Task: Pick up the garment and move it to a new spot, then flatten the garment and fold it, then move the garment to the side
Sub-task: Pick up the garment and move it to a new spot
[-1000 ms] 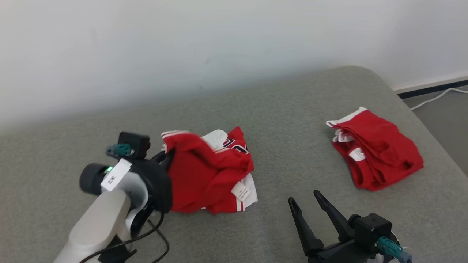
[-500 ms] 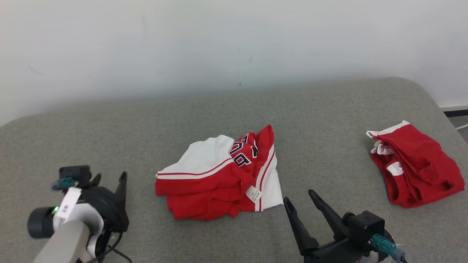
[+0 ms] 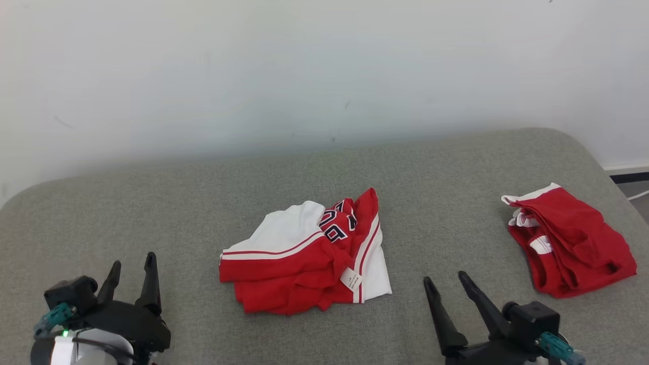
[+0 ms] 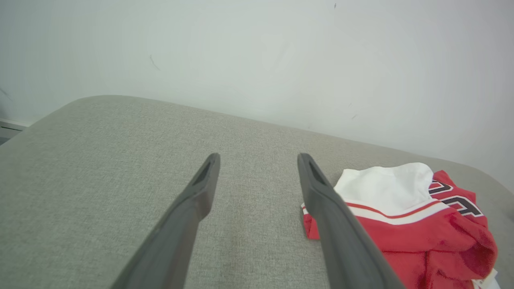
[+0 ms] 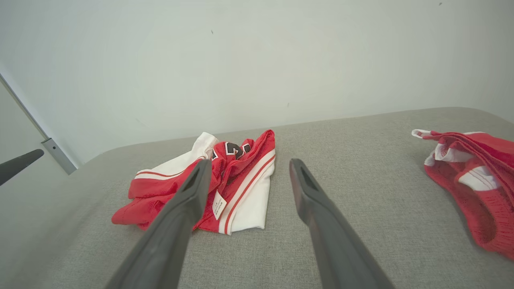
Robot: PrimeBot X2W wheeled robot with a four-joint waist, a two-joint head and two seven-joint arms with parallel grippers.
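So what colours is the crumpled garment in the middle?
The garment is red and white, with striped trim and dark lettering; clearest in the head view.

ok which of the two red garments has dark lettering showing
The middle garment, its dark letters beside a broad white panel; the right-hand garment is nearly all red, no lettering visible.

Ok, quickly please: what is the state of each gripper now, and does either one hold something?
Left gripper: open, holding nothing.
Right gripper: open, holding nothing.
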